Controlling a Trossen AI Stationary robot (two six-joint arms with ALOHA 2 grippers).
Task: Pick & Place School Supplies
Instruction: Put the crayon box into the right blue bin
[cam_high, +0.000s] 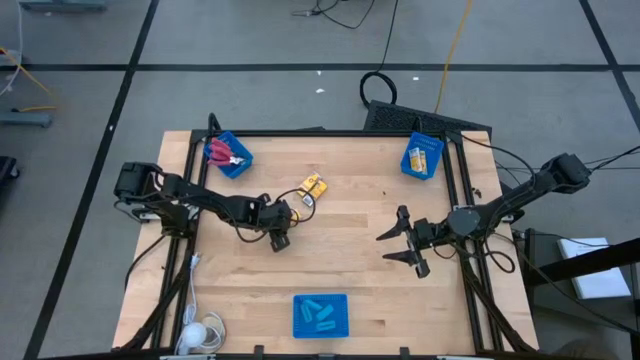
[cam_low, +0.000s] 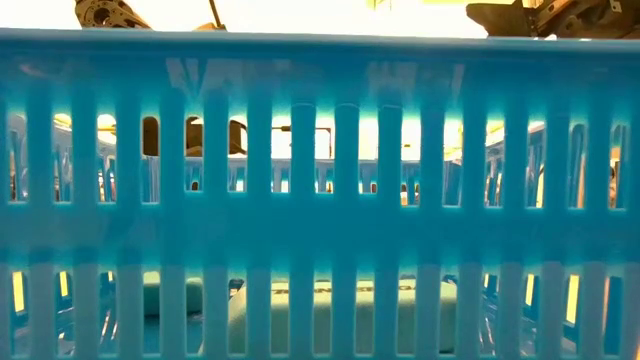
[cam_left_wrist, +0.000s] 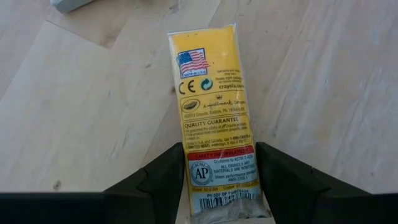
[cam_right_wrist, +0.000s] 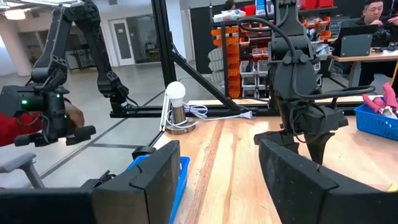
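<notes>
Straddling a yellow pack (cam_left_wrist: 214, 118) that lies flat on the wooden surface (cam_high: 340, 250), the left pincer (cam_left_wrist: 221, 180) has its two dark fingers set on either long side of the pack's near end, apparently touching or nearly so; whether it already grips I cannot tell. It sits low near the middle-left of the surface, probably because this pack, with another loose one (cam_high: 314, 186) just beside it, lies outside any bin. The sorting logic shows in the bins: scissors (cam_high: 224, 152) sit in the far-left bin (cam_high: 240, 160), yellow packs (cam_high: 421, 157) in the far-right bin (cam_high: 408, 163), and pale blue pieces (cam_high: 320, 313) in the near bin (cam_high: 300, 325). So the straddled pack likely belongs far right. The right pincer (cam_high: 405, 240) waits mid-right above the surface, fingers spread and empty, perhaps to stay clear of the left arm.
</notes>
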